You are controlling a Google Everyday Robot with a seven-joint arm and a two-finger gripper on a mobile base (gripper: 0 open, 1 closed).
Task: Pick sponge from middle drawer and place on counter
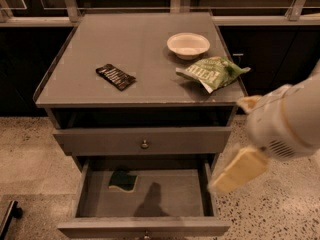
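Observation:
The sponge (122, 180), dark green with a thin yellowish layer, lies flat on the floor of the open middle drawer (172, 200), in its back left part. The counter (135, 44) is the grey cabinet top above. My gripper (239, 170) hangs at the right of the cabinet, by the drawer's right wall and above its level, well to the right of the sponge. It holds nothing that I can see. The white arm body (287, 121) behind it fills the right edge of the view.
On the counter lie a black snack bar wrapper (115, 76), a white bowl (188, 45) and a green chip bag (212, 72). A shut grey drawer front with a metal knob (144, 144) sits above the open drawer. Speckled floor surrounds the cabinet.

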